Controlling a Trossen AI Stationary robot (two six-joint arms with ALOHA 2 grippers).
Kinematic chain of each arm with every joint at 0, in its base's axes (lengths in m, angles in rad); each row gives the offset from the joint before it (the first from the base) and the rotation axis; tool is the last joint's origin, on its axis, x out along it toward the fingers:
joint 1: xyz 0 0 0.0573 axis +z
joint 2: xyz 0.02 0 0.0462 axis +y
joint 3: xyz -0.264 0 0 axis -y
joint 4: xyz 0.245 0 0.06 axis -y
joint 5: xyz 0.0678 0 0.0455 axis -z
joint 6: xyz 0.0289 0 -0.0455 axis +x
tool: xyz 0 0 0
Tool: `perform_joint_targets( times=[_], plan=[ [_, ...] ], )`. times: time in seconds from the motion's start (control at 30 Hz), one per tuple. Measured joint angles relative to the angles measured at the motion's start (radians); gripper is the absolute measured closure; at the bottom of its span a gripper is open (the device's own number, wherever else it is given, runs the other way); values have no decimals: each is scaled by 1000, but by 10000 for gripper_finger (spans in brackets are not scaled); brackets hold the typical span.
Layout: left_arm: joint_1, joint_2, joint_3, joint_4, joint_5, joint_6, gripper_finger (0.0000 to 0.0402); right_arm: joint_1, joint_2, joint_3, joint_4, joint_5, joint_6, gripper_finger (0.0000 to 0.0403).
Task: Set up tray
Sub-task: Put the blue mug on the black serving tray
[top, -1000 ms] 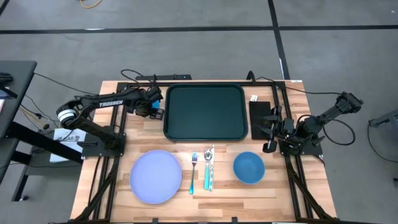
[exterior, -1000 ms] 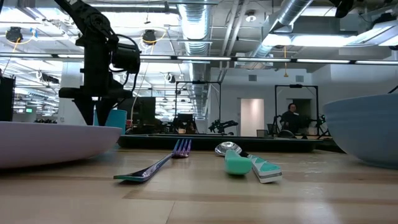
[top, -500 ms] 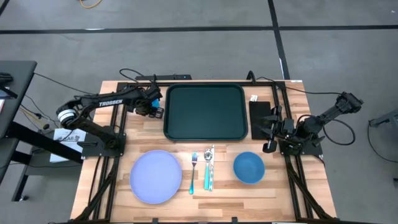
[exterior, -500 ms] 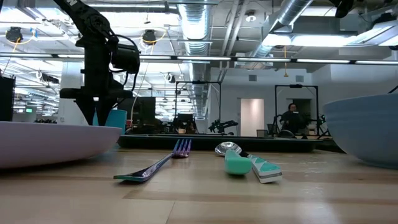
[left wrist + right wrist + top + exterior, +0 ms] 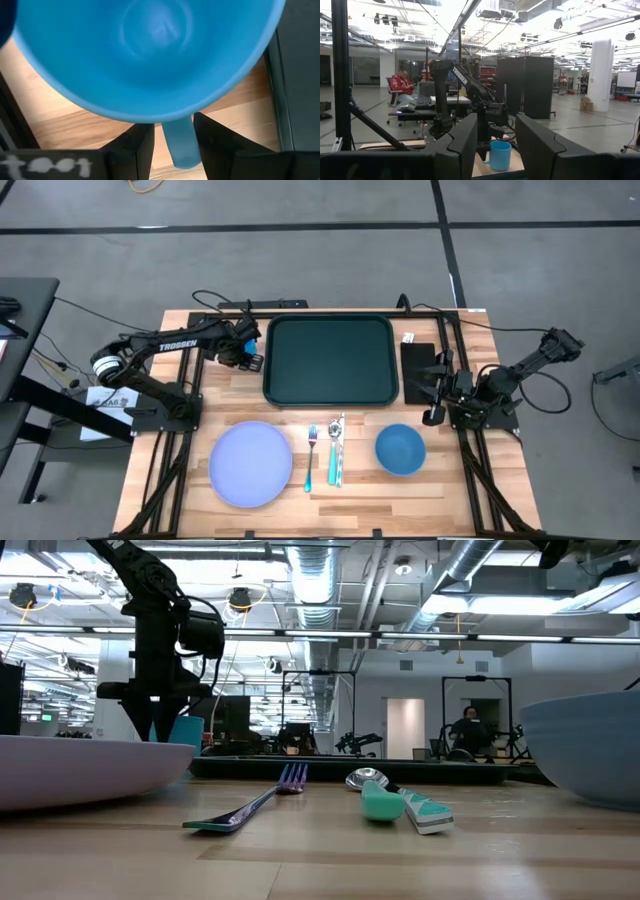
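Holding steady: nothing shifted across last second, both arms and all items in same places. Left end effector (image 5: 247, 356) beside left edge of large dark green rectangular plastic tray (image 5: 331, 360), fingers straddling handle of bright blue plastic cup (image 5: 150, 55); contact unclear, so grip cannot tell. Tray empty at counter (image 5: 330, 500) rear centre. Right end effector (image 5: 432, 402) parked over flat black rectangle (image 5: 418, 365), fingers apart, empty. Lavender round plate (image 5: 250, 463), blue bowl (image 5: 400, 449), teal-handled cutlery (image 5: 332, 448) near front edge. Pause suggests grasp settling before lifting cup; tray loading not yet begun.
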Motion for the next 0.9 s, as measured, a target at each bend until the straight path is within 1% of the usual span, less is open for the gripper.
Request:
perform_joint_targets(
  times=[0.23, 0.37, 0.7, 0.8, 0.9],
  plan=[
    [0, 0, 0, 0, -4, 0, 278, 0, 0, 0, 0, 0, 0, 280],
    [0, 0, 0, 0, -31, 18, 278, 0, 0, 0, 0, 0, 0, 280],
    [0, 0, 0, 0, -29, 23, 279, 0, 0, 0, 0, 0, -1, 280],
    [0, 0, 0, -4, -21, 23, 290, 0, 0, 0, 0, 0, -1, 280],
    [0, 0, 0, -7, -9, 24, 315, 0, 0, 0, 0, 0, -1, 280]
  ],
)
